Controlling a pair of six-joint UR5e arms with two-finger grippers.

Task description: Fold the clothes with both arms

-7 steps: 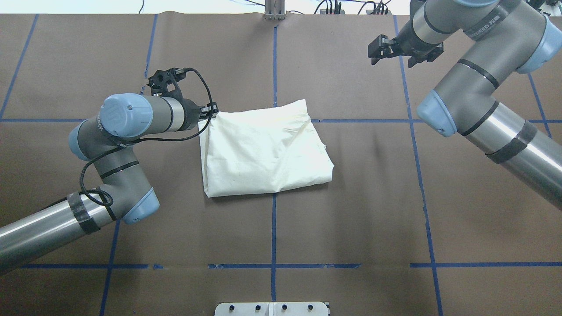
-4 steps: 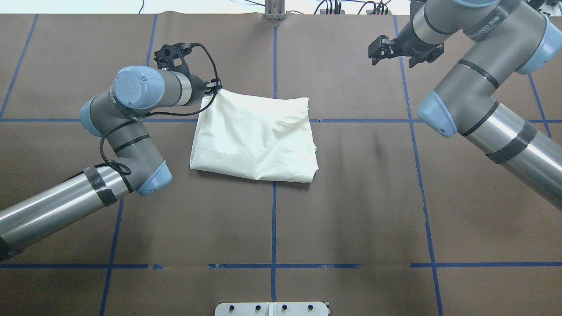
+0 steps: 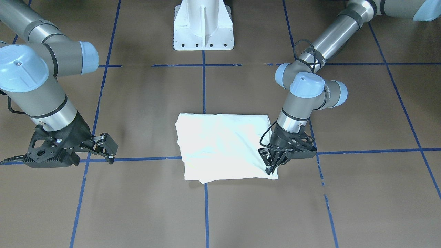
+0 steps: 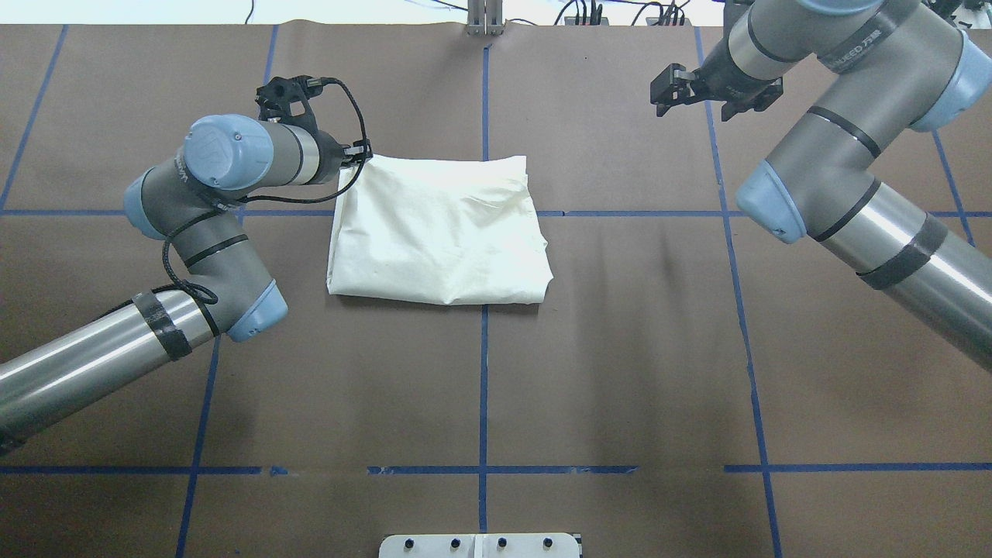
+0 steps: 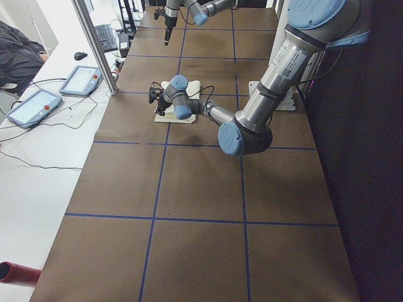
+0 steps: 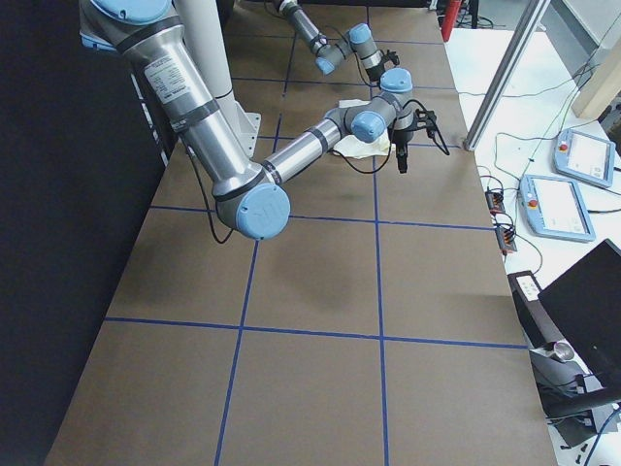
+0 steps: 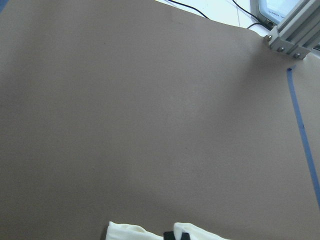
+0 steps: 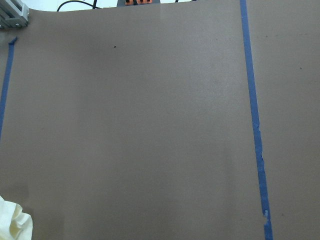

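Observation:
The cream shirt point(image 4: 438, 232) lies folded into a rough rectangle at the table's middle, plain side up, with no print showing. It also shows in the front view point(image 3: 220, 144). My left gripper point(image 4: 363, 157) is shut on the shirt's far-left corner, low at the table; in the front view point(image 3: 272, 168) its fingers pinch that corner. The left wrist view shows only a strip of the shirt point(image 7: 130, 232) at the bottom edge. My right gripper point(image 4: 665, 91) is open and empty, hovering far to the right of the shirt, as the front view point(image 3: 105, 148) also shows.
The brown table cover point(image 4: 620, 349) carries a grid of blue tape lines point(image 4: 482, 403). The white pedestal base point(image 3: 203, 24) stands at the robot's side. A metal post point(image 4: 484, 19) stands at the far edge. Pendants and cables lie beyond it point(image 5: 82, 78).
My left gripper has pulled the shirt's corner toward the far edge, then left. The shirt has slid left and turned square to the grid. The right arm has not moved.

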